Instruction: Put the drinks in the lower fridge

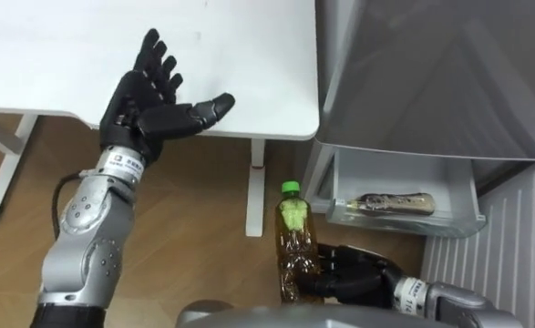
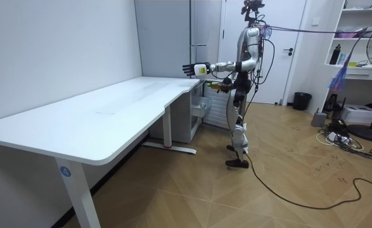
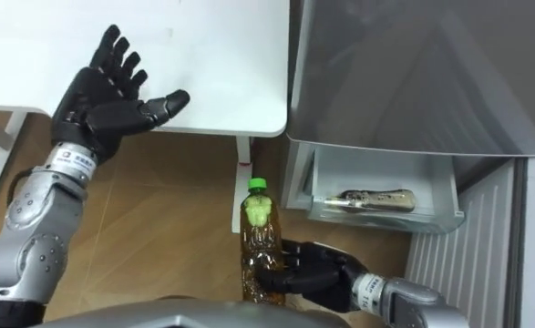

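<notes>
green-capped bottle (image 1: 294, 239) upright, right hand (image 1: 358, 275) curled round lower half

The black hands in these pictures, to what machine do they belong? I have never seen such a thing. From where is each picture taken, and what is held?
They belong to a humanoid robot that stands on two legs. Two pictures come from a camera on its head, looking down; the room view comes from a camera standing some way off. Its left hand is raised open above the white table, which looks bare. Its right hand grips an upright green-capped bottle. Beside it, the open fridge bin holds another bottle lying down.
</notes>
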Available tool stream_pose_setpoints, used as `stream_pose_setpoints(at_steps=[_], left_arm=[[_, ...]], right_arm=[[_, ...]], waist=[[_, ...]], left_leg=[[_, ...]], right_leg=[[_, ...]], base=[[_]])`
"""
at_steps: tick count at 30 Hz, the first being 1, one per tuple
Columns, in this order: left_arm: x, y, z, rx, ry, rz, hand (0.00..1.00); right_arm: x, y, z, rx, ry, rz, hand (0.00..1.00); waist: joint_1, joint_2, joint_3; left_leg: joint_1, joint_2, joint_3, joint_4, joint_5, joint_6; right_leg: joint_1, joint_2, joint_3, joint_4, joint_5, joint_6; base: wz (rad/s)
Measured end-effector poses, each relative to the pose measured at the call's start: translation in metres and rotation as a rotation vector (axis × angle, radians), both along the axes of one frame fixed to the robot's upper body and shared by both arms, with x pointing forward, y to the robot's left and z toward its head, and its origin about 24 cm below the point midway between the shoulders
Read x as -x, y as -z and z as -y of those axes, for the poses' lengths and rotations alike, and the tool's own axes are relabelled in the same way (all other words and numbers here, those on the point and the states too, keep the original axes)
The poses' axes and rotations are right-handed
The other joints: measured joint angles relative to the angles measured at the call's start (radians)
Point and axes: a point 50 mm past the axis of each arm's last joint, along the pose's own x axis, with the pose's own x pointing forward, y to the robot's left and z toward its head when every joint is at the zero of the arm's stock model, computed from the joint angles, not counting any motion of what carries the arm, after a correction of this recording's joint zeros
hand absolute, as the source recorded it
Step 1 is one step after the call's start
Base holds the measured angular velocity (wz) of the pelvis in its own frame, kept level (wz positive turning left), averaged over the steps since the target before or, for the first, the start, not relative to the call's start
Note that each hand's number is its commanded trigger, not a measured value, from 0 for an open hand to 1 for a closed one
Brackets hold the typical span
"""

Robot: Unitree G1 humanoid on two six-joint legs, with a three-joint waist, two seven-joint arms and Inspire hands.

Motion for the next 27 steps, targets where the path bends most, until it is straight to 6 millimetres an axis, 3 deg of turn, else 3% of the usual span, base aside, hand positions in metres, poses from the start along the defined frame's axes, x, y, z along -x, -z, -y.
stream_pose_setpoints(at_steps=[6, 10, 14, 20, 27], left_arm=[[0.002, -0.001, -0.018, -0.016, -0.154, -0.016, 0.00], [0.011, 0.001, -0.039, -0.020, -0.284, -0.034, 0.00], [0.021, 0.005, -0.055, -0.013, -0.370, -0.060, 0.00], [0.037, 0.023, -0.082, -0.028, -0.528, -0.159, 0.00], [0.070, 0.069, -0.094, 0.033, -0.662, -0.393, 0.00]], right_arm=[[0.005, 0.001, 0.010, 0.040, 0.033, -0.003, 1.00], [0.010, 0.001, 0.020, 0.071, 0.063, -0.009, 1.00], [0.010, 0.000, 0.023, 0.073, 0.093, -0.003, 1.00], [0.000, -0.007, 0.025, 0.086, 0.100, 0.050, 1.00], [0.009, -0.002, 0.021, 0.099, 0.122, 0.013, 1.00]], waist=[[0.005, 0.015, -0.0081], [0.010, 0.030, -0.0098], [0.024, 0.032, -0.0102], [0.034, 0.026, -0.0095], [0.054, 0.024, -0.0107]], left_leg=[[0.014, 0.000, 0.002, -0.006, 0.000, 0.000], [0.045, 0.001, 0.003, -0.023, 0.000, 0.000], [0.051, 0.002, 0.002, -0.024, 0.000, 0.000], [0.063, -0.001, -0.003, -0.025, 0.000, 0.000], [0.068, -0.002, -0.007, -0.035, 0.000, 0.000]], right_leg=[[0.008, 0.002, 0.000, -0.001, 0.000, 0.000], [0.034, 0.006, 0.000, -0.018, 0.000, 0.000], [0.049, 0.007, -0.001, -0.020, -0.001, 0.001], [0.057, 0.004, -0.003, -0.020, -0.004, 0.003], [0.058, 0.003, -0.008, -0.019, -0.006, 0.004]], base=[[-0.01], [0.00], [0.02], [0.02], [0.01]])
